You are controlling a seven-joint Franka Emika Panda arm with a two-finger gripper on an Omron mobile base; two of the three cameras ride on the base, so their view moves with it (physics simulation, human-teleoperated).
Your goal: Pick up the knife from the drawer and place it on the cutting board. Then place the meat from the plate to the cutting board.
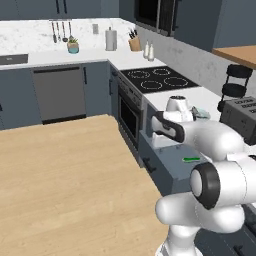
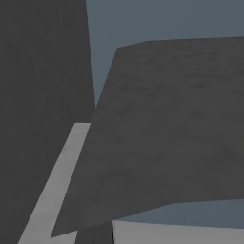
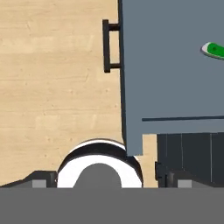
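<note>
Seen from the left base camera, the white arm rises at the lower right and bends over the open drawer [image 1: 172, 162], which stands pulled out from the slate-blue cabinets just near of the oven. The knife [image 1: 191, 159], green-handled, lies inside the drawer on its floor, towards the right side. On the white counter beyond the arm a sliver of the pale blue-green plate [image 1: 202, 113] peeks out, with a black toaster [image 1: 240, 116] further right and the cooktop [image 1: 159, 79] further back. The right base camera looks onto dark grey slabs and a pale strip, nothing of which can be named. From the hand camera, the drawer's bare grey floor [image 3: 175, 65] spreads across the right, its dark bar handle [image 3: 107, 46] set over the light wood floor [image 3: 52, 87], and the knife's green handle [image 3: 214, 50] pokes in at the right edge. The gripper's jaws stand wide apart, holding nothing; its tips are hard to make out.
</note>
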